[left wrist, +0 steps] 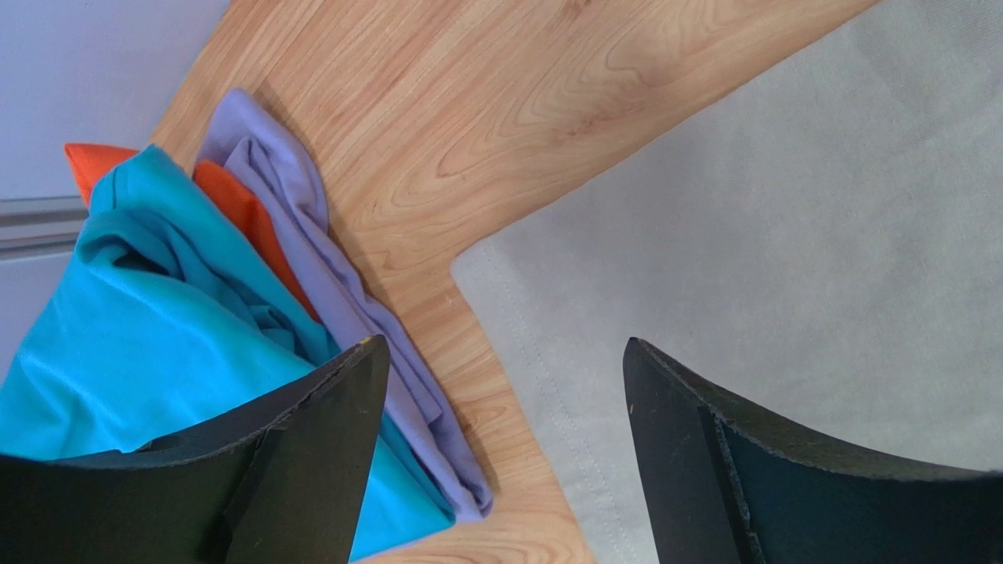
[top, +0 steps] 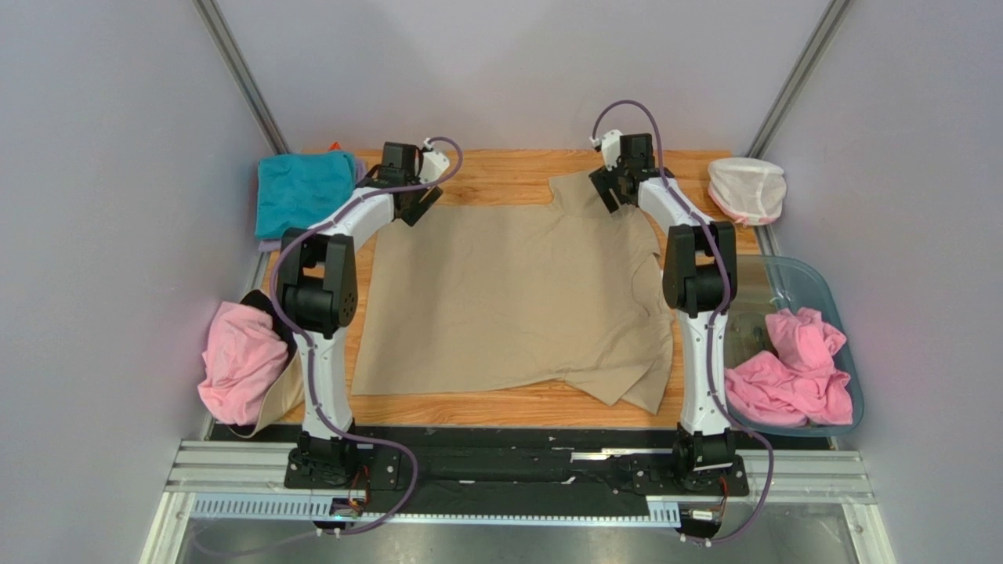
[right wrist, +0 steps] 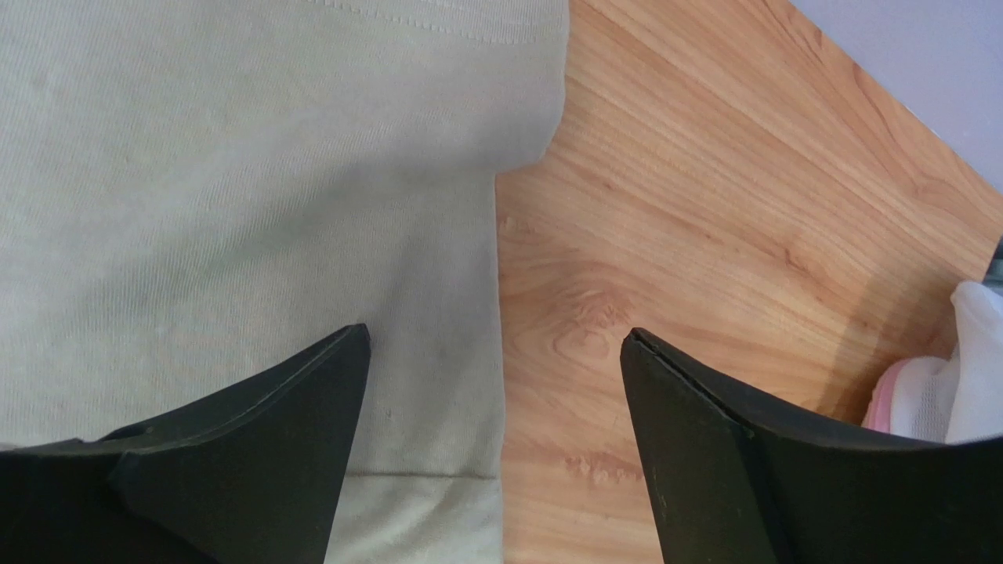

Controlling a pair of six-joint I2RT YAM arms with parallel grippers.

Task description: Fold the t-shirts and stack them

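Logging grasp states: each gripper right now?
Left gripper: open, empty, near the large tan-beige cotton t-shirt.
Right gripper: open, empty, over its edge.

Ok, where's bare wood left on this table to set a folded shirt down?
Bare table shows along the far edge beyond the tan t-shirt, and in a thin strip at the near edge. Crowded: teal pile far left, net pouch far right, tub of pink shirts right.
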